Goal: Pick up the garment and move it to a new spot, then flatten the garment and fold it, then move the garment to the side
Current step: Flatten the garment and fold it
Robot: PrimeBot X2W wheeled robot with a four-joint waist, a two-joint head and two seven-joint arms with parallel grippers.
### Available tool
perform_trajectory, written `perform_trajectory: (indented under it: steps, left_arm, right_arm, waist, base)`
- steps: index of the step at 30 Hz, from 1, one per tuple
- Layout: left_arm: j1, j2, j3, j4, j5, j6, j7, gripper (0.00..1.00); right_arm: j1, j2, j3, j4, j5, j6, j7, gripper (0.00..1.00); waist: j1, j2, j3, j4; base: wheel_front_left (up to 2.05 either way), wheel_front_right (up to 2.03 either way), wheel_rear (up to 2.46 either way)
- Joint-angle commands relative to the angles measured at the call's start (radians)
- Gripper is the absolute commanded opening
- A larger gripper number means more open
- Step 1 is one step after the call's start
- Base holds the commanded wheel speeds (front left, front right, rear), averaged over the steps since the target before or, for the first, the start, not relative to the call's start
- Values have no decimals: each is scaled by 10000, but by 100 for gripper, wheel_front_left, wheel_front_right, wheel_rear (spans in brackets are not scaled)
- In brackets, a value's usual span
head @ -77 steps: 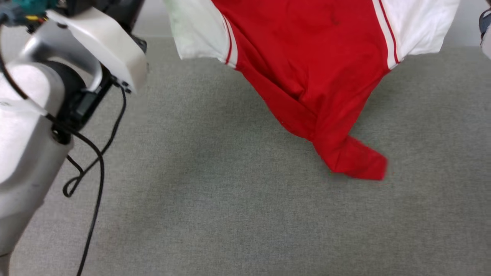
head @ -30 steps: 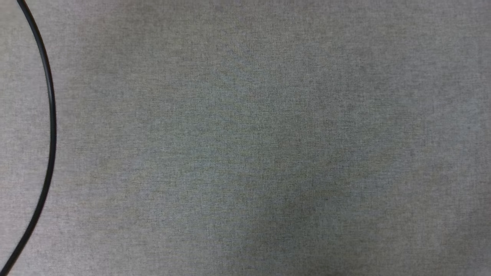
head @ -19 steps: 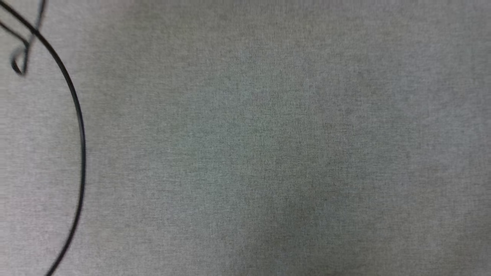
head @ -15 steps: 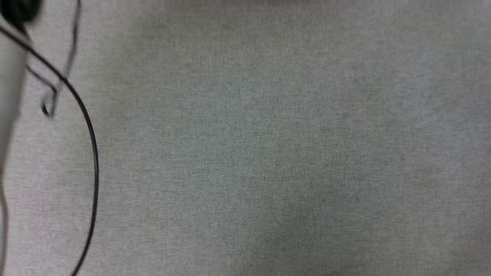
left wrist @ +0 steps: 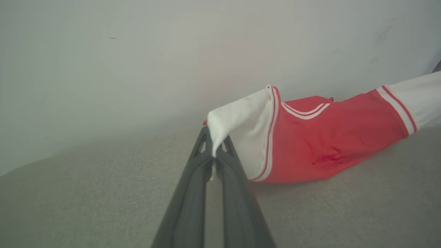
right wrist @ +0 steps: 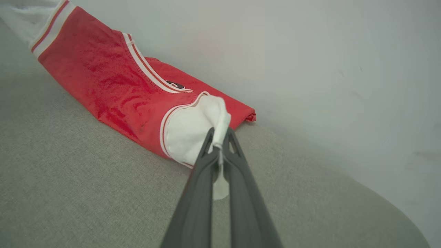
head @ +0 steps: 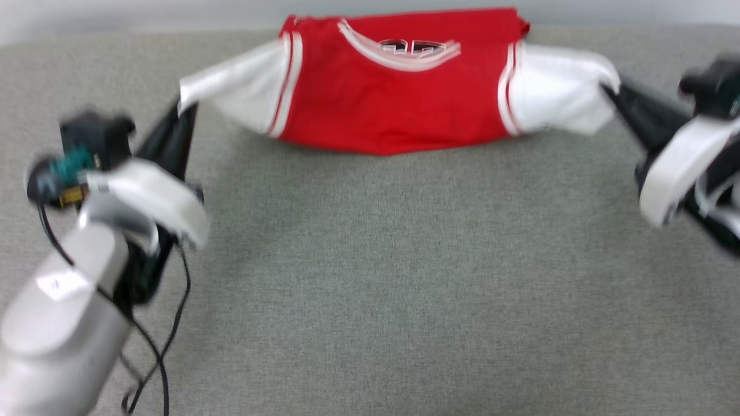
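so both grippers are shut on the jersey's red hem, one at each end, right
Not the red hem. The left gripper and right gripper are each shut on a white sleeve of the jersey, one at each end. Both wrist views show white cloth in the grip.

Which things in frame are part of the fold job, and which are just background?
Job:
- garment, red with white sleeves
- left gripper, shut on one sleeve end
- right gripper, shut on the other sleeve end

Not the job:
- grey fabric surface
- black cable by the left arm
- pale wall
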Motion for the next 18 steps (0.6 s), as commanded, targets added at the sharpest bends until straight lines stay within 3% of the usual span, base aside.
perform_trajectory:
  steps: [1, 8, 18]
  left_arm:
    - [491, 100, 55, -189, -112, 144, -53, 0]
    - [3197, 354, 79, -777, -920, 646, -146, 0]
    - [5661, 338, 157, -460, -1782, 847, -513, 0]
  right_arm:
    - [487, -33, -11, -109, 83, -14, -48, 0]
    - [3020, -204, -413, -507, 343, -14, -30, 0]
    - [6174, -107, -1381, -1056, 129, -14, 118, 0]
  waist:
    - [1, 0, -434, -41]
    - [1, 0, -1288, -120]
    - [1, 0, -2269, -250]
  base:
    - [0, 0, 0]
    - [0, 0, 0]
    - [0, 0, 0]
